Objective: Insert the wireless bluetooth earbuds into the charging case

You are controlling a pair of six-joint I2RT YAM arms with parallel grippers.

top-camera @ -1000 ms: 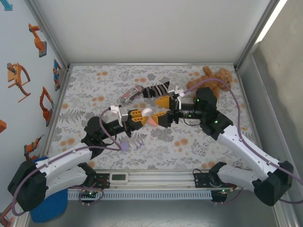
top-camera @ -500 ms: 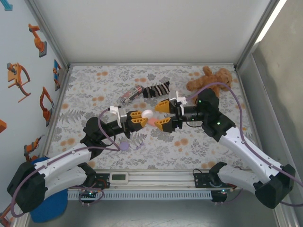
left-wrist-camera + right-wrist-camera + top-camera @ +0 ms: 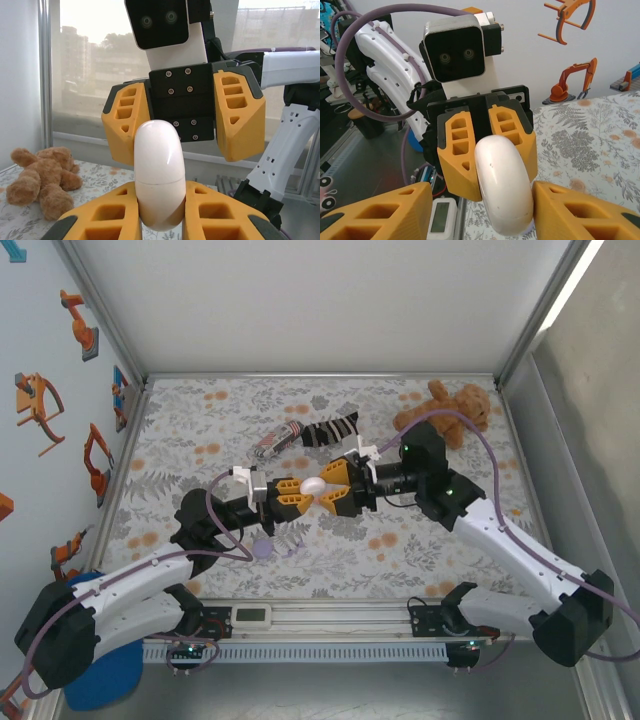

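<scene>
Above the middle of the worktop, the left gripper is clamped on the white charging case, which it holds edge-up between its pads. Facing it, the right gripper has moved only a little over the last second and its jaws have narrowed. They now stand one on each side of the case, apart, with a gap on one side. A pinkish patch we saw under the case a second ago still shows in part, but we judge the case is now closed or nearly so. Whether any earbuds sit inside is hidden. Near the worktop's near edge, under the left arm, lies a pale purple round piece. A tiny purple speck lies just beside it, too small to call an earbud.
</scene>
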